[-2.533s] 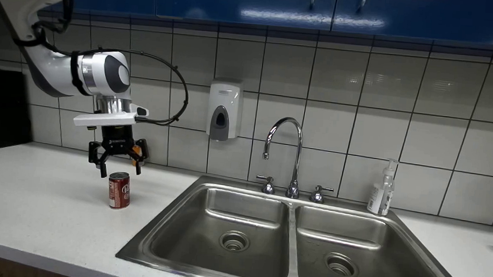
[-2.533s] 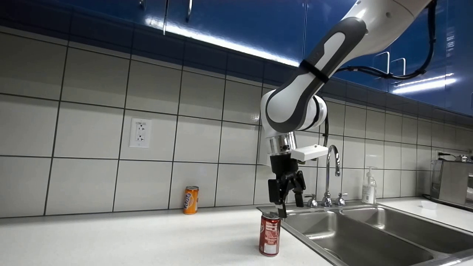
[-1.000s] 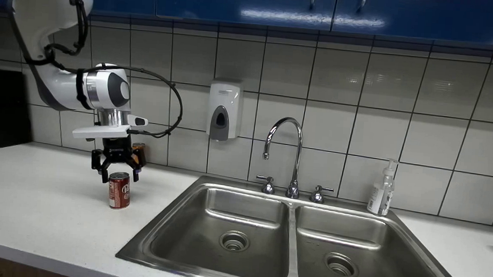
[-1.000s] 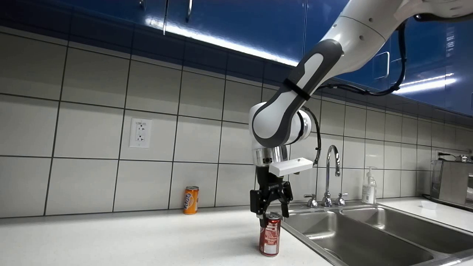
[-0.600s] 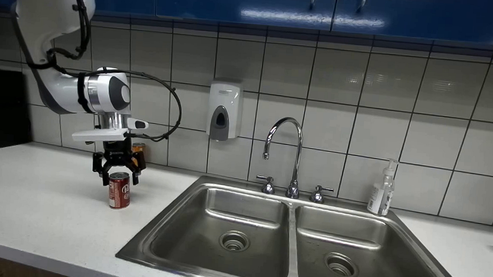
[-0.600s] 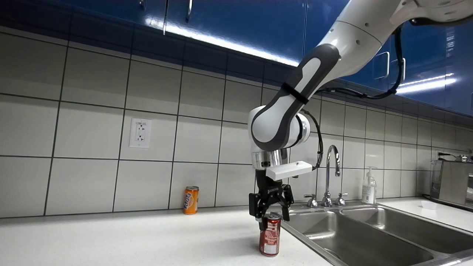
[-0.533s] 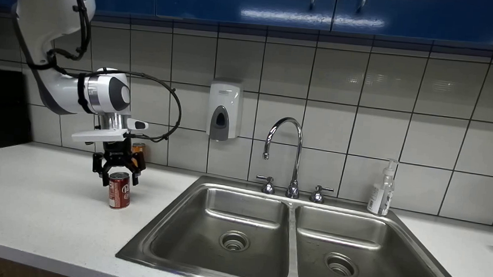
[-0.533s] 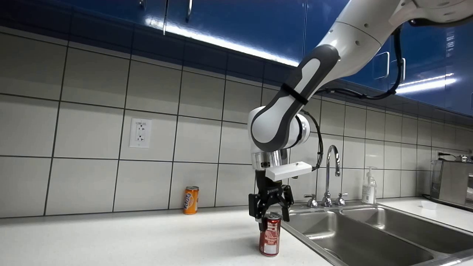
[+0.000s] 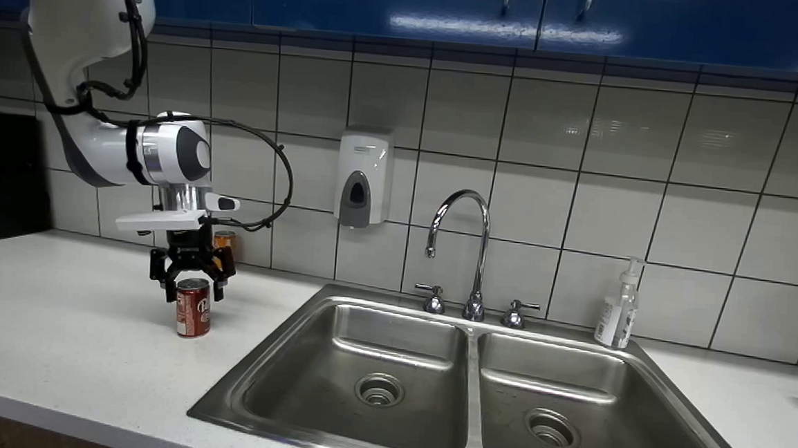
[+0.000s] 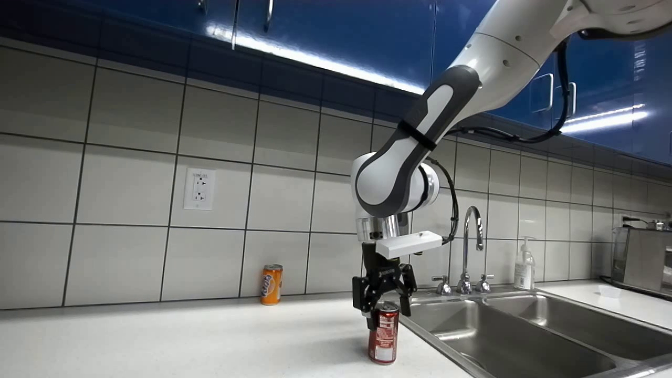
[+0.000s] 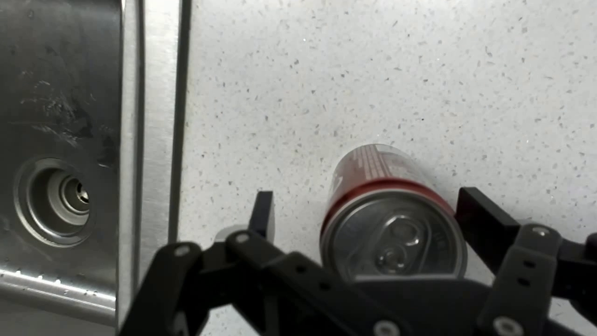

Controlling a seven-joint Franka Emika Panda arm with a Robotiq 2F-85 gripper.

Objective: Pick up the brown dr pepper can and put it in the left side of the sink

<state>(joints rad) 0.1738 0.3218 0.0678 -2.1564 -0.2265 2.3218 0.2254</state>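
The brown dr pepper can point(image 9: 193, 317) stands upright on the white counter, left of the sink; it also shows in an exterior view point(image 10: 384, 341). My gripper point(image 9: 194, 296) points down over it, open, with the fingertips on both sides of the can's upper part point(image 10: 389, 317). In the wrist view the silver can top point(image 11: 394, 233) lies between the fingers, close to the right finger point(image 11: 482, 219) and with a wide gap to the left finger point(image 11: 262, 212). Whether the right finger touches cannot be told. The left side of the sink point(image 9: 312, 392) has a round drain and holds nothing.
An orange can point(image 10: 271, 286) stands by the tiled wall, partly behind the gripper in an exterior view point(image 9: 225, 240). The sink's raised steel rim point(image 11: 158, 116) lies beside the can. A tall faucet point(image 9: 481, 257) and a soap bottle point(image 9: 618, 312) stand behind the sink.
Over the last 2.5 seconds my open gripper has come down around the can's top. In the last half second it has sunk only slightly. The can has not moved.
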